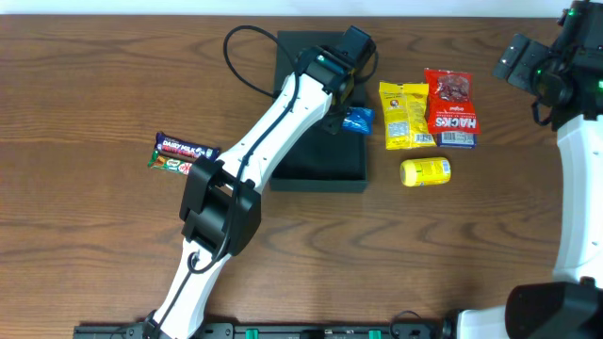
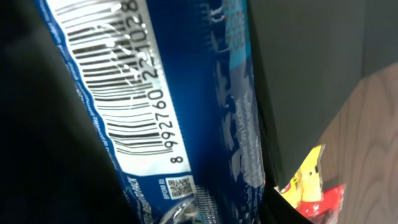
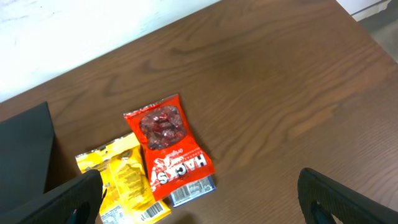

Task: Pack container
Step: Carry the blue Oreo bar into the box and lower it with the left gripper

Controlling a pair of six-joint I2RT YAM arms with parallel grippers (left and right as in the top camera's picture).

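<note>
Left claw [image 1: 346, 109] gripping blue packet [image 1: 359, 120], over container [image 1: 320, 162]

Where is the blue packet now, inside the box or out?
Not settled inside: the left gripper holds the blue packet at the container's right edge; depth cannot be told.

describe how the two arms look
Both arms have white tubular links and bulky black joints. The left arm has a thin black cable looping off by its wrist and a green light there. The right arm shows green lights too; its jaws are black.
</note>
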